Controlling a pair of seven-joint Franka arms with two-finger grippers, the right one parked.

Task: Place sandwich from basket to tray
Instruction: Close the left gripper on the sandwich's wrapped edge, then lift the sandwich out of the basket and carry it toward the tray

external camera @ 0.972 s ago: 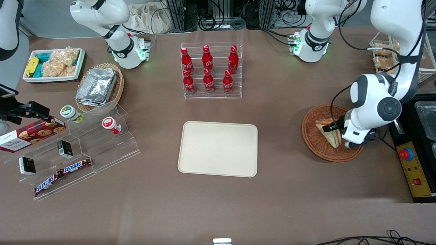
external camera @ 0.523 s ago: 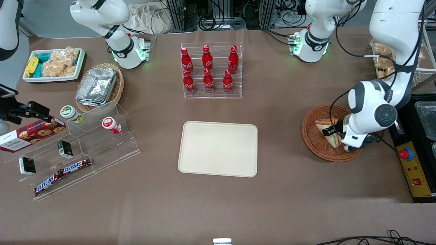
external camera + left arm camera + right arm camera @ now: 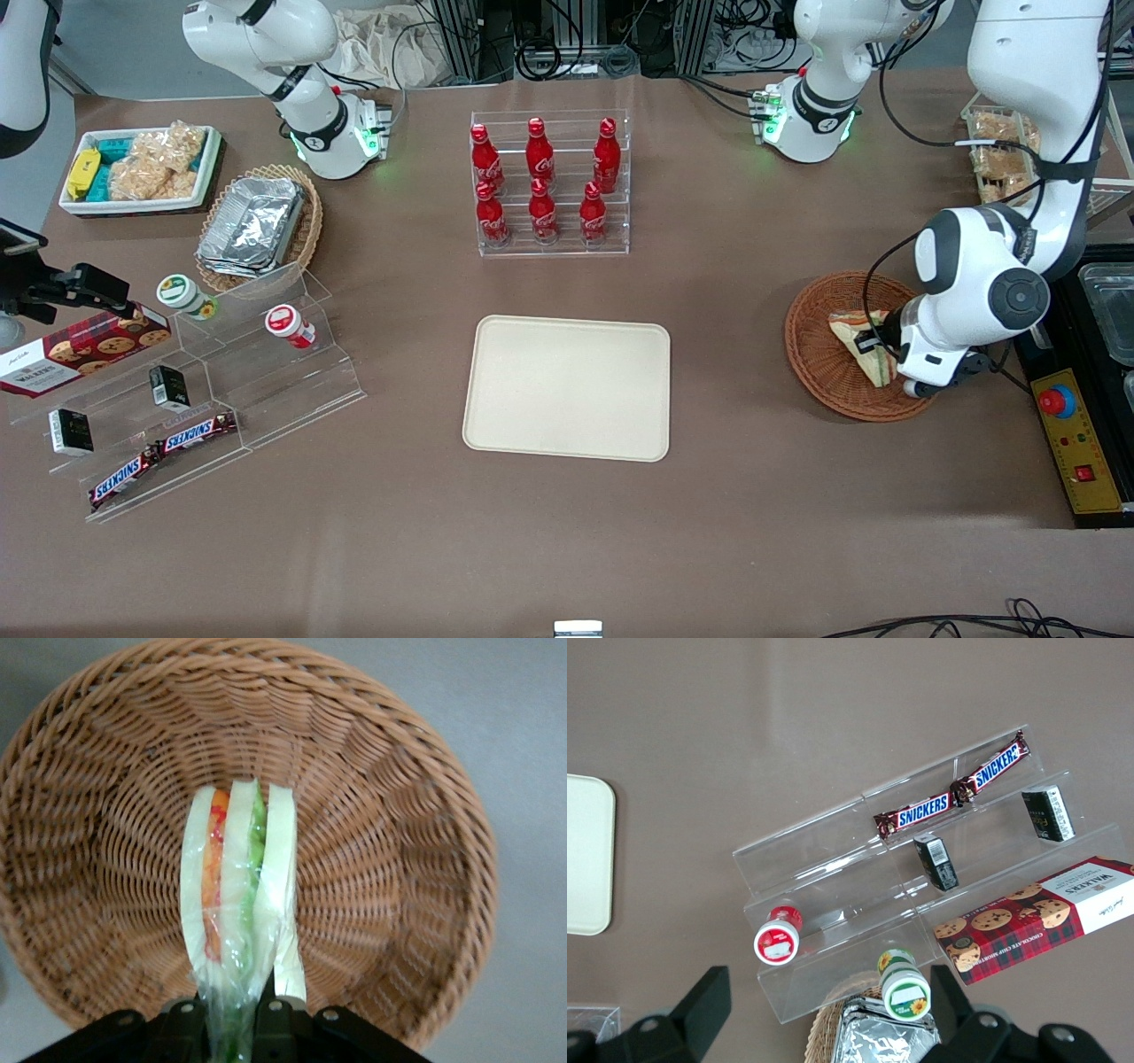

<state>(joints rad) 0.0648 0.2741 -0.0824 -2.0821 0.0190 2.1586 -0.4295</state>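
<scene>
The sandwich [image 3: 861, 344] [image 3: 237, 895], a pale bread wedge with red and green filling in clear wrap, stands on edge in the reddish-brown wicker basket [image 3: 819, 359] [image 3: 381, 859] toward the working arm's end of the table. My left gripper [image 3: 873, 347] [image 3: 232, 1017] is low over the basket, shut on the sandwich's wrapped end. Its black fingers [image 3: 279, 1014] press the wrap from both sides. Whether the sandwich still touches the basket floor I cannot tell. The cream-beige tray [image 3: 567, 387] lies bare at mid-table, well apart from the basket.
A clear rack of red cola bottles [image 3: 549, 186] stands farther from the front camera than the tray. A yellow control box with a red button [image 3: 1074, 439] sits beside the basket at the table's end. An acrylic stepped shelf [image 3: 221, 372] with snacks lies toward the parked arm's end.
The left gripper has closed on the sandwich, and the sandwich is in about the same place inside the basket.
</scene>
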